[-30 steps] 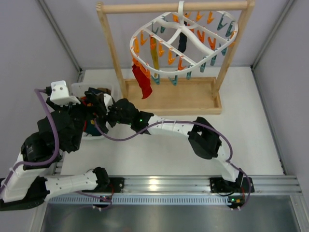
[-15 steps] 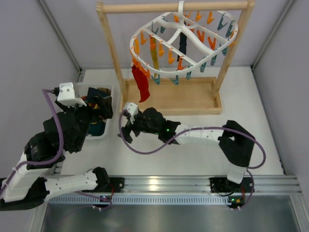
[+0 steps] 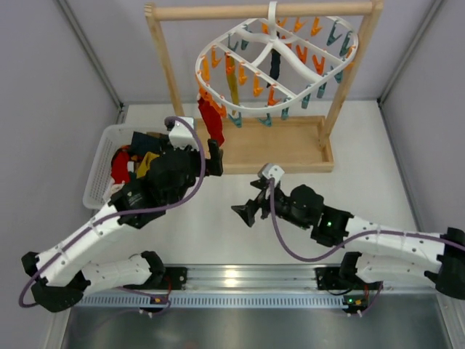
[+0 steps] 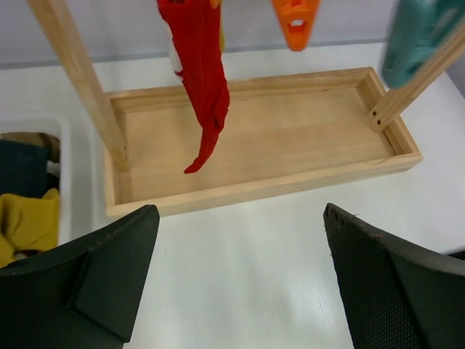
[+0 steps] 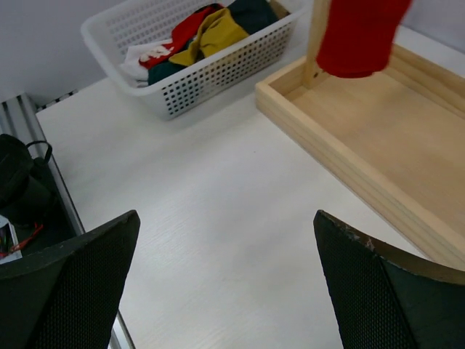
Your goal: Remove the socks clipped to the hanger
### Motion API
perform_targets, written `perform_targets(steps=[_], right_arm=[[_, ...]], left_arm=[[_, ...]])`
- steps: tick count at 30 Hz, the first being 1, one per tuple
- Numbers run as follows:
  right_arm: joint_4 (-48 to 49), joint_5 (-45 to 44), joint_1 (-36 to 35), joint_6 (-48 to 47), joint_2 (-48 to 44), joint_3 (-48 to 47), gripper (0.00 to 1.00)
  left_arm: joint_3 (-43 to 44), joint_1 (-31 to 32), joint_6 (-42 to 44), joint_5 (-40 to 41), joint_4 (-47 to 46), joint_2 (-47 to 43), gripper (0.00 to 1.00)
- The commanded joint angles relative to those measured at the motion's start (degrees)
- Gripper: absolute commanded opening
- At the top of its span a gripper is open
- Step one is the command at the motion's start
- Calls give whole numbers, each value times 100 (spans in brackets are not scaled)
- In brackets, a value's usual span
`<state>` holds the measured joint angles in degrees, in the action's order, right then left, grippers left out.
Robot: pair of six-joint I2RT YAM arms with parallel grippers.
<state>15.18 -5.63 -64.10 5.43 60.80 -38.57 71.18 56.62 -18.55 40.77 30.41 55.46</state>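
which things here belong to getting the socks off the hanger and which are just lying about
Job: hanger; the red sock, yellow sock and dark sock clipped to it; left gripper and right gripper, both open.
Just there: wooden rack, white basket holding loose socks.

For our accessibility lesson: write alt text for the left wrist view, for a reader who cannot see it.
A red sock hangs over a wooden tray, ahead of the open left pincer. An orange clip dangles beside it; a white basket sits at left.
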Motion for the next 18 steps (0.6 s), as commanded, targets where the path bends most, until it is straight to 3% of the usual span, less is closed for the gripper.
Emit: perform_targets(steps=[1,3,8,11,18], right_arm=[[-884,-1071,11,353,-1102,279,99],[-1332,-1168,20,441,-1812,410,99],[-2035,-880,20,503,-2853,508,99],[-2316,-712,20,476,-3344,490,99],[-2739,-501,29,476,-3812,464,100]], left_arm=[[-550,-1124,-114,-1912,-1384,219,98],[-1067,-1712,191,-2370,-1984,333,98],[-1975,-2443,465,-3197,-4169,781,98],[-2354,-2533,948,-3426,-5243,1272,98],[-2170,-2621,1511,-3322,-6100,2354,96]])
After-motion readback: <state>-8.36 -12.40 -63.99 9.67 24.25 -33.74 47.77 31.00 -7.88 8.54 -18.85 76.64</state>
